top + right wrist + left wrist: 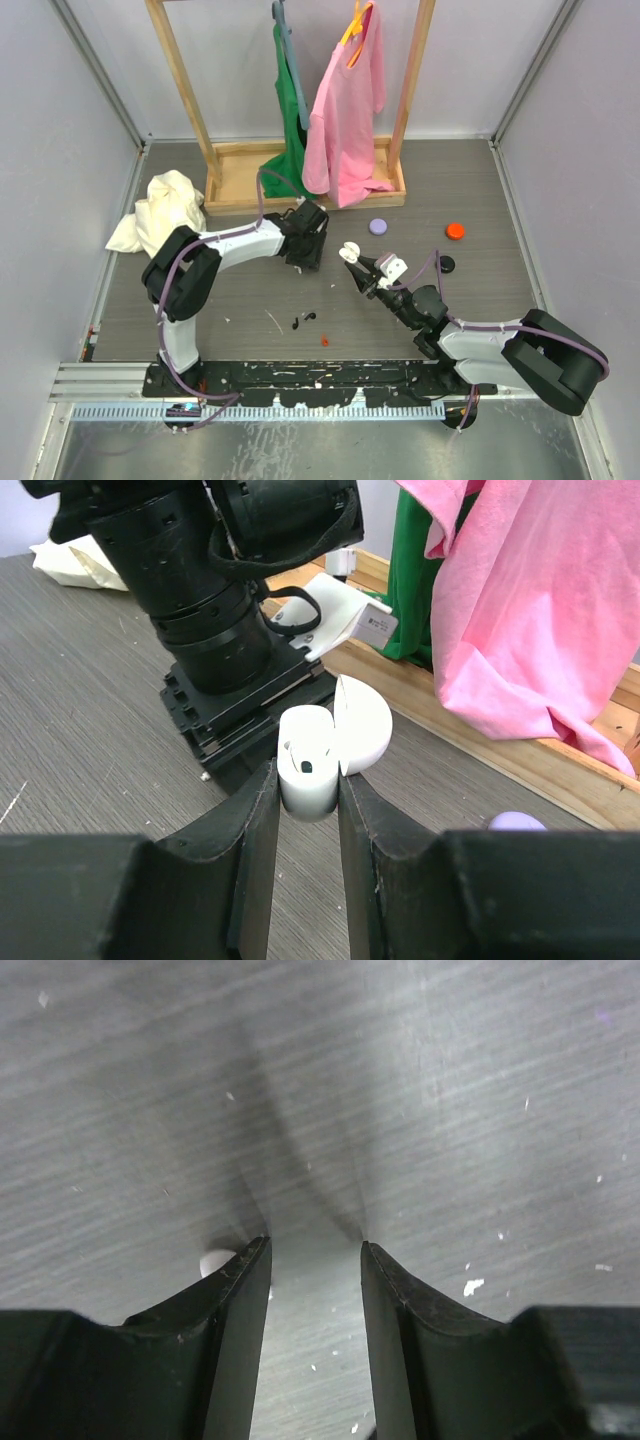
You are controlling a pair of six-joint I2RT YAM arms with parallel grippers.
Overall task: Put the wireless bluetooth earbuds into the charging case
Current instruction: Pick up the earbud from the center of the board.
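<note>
My right gripper (308, 792) is shut on the white charging case (307, 770) and holds it above the table with its round lid (365, 725) swung open. A dark socket shows in the case's top. In the top view the case (350, 252) hangs just right of my left gripper (305, 260), which points down at the table. In the left wrist view the left gripper (315, 1247) stands open with bare table between its fingers. A small white earbud (213, 1263) lies just outside the left finger, partly hidden by it.
A wooden rack (300, 190) at the back holds a pink shirt (350, 110) and a green one (292, 120). A white cloth (160, 210) lies back left. Purple (378, 226), orange (455, 231) and black (446, 264) caps lie to the right. Small black bits (304, 320) sit near the front.
</note>
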